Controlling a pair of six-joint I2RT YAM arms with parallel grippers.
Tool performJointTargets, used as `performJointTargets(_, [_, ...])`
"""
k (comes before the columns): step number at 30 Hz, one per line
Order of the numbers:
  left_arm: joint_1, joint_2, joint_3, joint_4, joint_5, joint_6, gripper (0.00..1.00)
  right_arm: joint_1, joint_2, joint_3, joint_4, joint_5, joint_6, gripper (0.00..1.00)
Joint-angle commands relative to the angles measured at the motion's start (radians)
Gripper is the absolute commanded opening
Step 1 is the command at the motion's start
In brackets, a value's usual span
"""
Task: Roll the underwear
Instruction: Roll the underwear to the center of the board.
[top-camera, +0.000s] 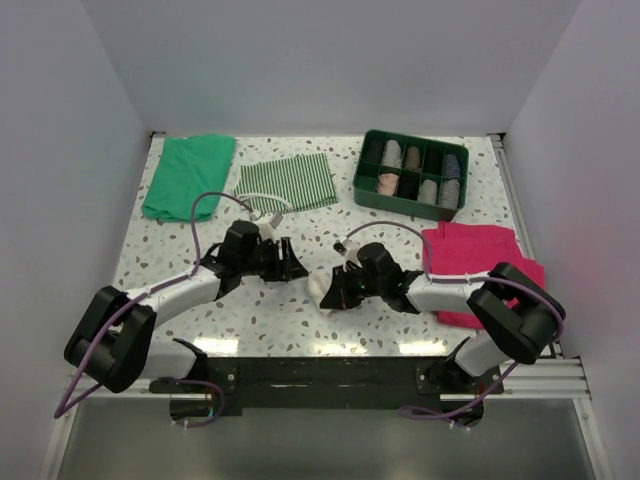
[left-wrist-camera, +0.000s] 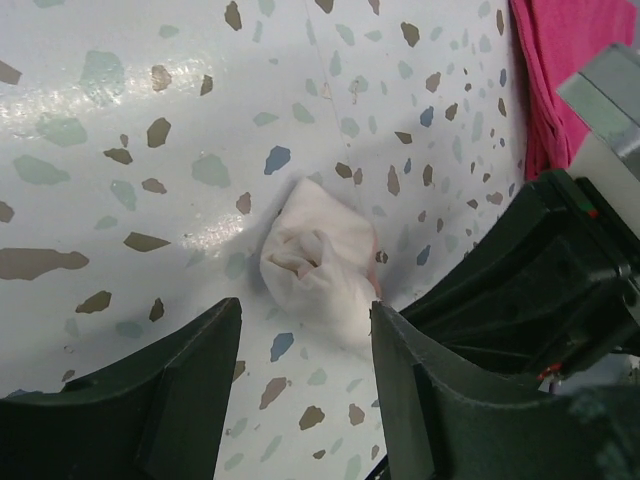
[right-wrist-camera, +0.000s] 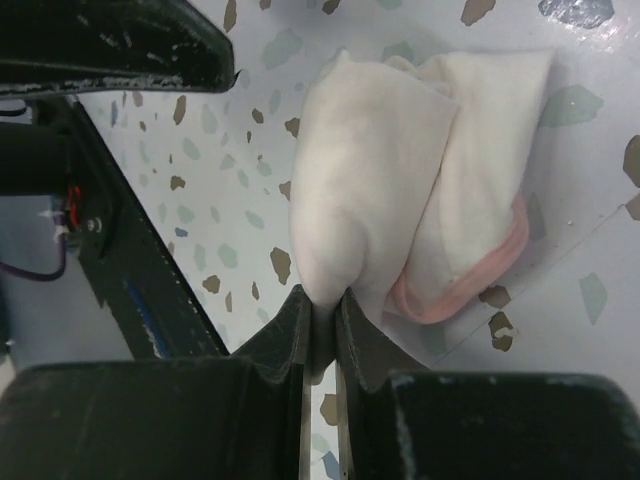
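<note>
You have one underwear (top-camera: 317, 287), a small pale pink fabric roll with darker pink edging, lying on the speckled desk (top-camera: 320, 225) between both arms. Your right gripper (right-wrist-camera: 320, 305) has its jaws clamped on the roll's near fold. Your left gripper (left-wrist-camera: 305, 314) has its jaws apart, both short of the roll. Three other cloths lie flat: one plain green cloth (top-camera: 188, 176), one green-and-white striped cloth (top-camera: 287, 183) and one bright magenta cloth (top-camera: 475, 262). One dark green divided tray (top-camera: 405, 203) holds several rolled pieces in its compartments; you cannot count them exactly.
</note>
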Motion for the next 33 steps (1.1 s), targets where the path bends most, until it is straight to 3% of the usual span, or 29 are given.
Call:
performJointTargets(1, [0.006, -0.006, -0.02, 0.122, 0.088, 0.039, 0.6, -0.046, 0.056, -0.04, 0.204, -0.169, 0.1, 0.04])
performJointTargets(10, [0.006, 0.028, -0.052, 0.179, 0.114, 0.051, 0.6, -0.127, 0.181, -0.123, 0.506, -0.258, 0.274, 0.04])
performJointTargets(33, [0.006, 0.292, -0.046, 0.435, 0.202, 0.051, 0.61, -0.147, 0.266, -0.16, 0.524, -0.239, 0.314, 0.04])
